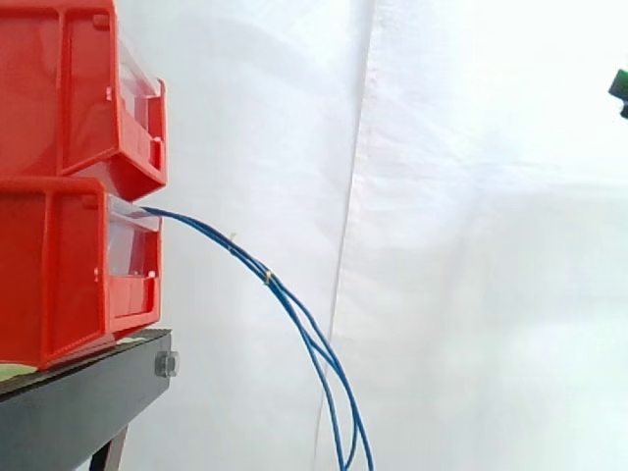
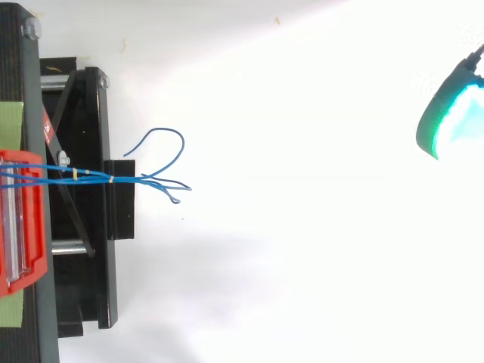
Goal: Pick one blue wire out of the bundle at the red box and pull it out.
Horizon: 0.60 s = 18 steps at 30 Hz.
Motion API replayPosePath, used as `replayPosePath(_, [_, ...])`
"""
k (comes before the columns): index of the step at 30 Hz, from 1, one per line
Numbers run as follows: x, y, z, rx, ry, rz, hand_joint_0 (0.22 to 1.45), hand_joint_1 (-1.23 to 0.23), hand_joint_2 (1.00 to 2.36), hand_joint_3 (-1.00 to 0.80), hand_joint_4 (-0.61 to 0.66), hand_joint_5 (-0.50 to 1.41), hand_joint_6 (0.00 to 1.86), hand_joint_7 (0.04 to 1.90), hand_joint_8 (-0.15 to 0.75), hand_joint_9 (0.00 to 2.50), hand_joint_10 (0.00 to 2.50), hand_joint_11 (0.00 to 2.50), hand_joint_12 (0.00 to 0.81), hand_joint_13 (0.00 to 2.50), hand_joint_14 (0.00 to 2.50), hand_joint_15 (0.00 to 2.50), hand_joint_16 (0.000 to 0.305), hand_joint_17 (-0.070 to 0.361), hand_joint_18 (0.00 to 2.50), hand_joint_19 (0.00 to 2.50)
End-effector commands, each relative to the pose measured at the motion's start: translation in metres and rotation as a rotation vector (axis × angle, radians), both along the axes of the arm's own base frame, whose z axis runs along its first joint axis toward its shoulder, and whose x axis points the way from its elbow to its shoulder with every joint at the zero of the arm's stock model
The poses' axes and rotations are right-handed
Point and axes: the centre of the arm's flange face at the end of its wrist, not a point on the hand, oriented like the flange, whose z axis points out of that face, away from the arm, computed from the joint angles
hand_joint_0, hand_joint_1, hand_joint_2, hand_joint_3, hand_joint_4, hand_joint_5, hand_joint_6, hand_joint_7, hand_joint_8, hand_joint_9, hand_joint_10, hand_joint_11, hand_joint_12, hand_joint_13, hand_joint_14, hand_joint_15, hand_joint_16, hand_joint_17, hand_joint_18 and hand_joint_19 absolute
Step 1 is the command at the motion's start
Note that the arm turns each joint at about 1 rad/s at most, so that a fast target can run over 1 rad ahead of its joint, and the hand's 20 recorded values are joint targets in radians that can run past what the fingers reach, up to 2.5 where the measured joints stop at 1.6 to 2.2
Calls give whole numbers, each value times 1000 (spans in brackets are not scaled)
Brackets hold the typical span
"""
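Note:
A bundle of thin blue wires [image 1: 294, 306] comes out of the front of the lower red bin [image 1: 59, 275] and arcs down to the right, bound by small yellow ties [image 1: 267, 278]. From above, the blue wires [image 2: 144, 179] run right from the red bin [image 2: 23, 227] and fan out into loose ends, one curling back in a loop [image 2: 172, 140]. A glowing green-cyan part of my hand [image 2: 452, 113] sits at the far right edge, well away from the wires. In the side view the hand [image 1: 620, 88] barely enters at the upper right edge.
A second red bin [image 1: 69, 88] is stacked on the lower one. Both rest on a black stand [image 1: 78, 407] at the left, whose frame [image 2: 98, 249] reaches under the wires. A white curtain hangs behind.

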Motion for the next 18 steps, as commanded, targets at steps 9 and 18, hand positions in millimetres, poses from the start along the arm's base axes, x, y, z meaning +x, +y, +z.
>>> replayPosePath(9, [20,18,-17,-20,-22,-30,483,-570,1001,-492,322,-176,502,851,357,927,11,488,451,841,13,402,64,144,772,480])
replayPosePath(18, [37,27,-42,-27,-18,-54,485,-571,1001,-490,322,-175,502,855,356,932,13,500,450,845,13,406,64,144,774,480])
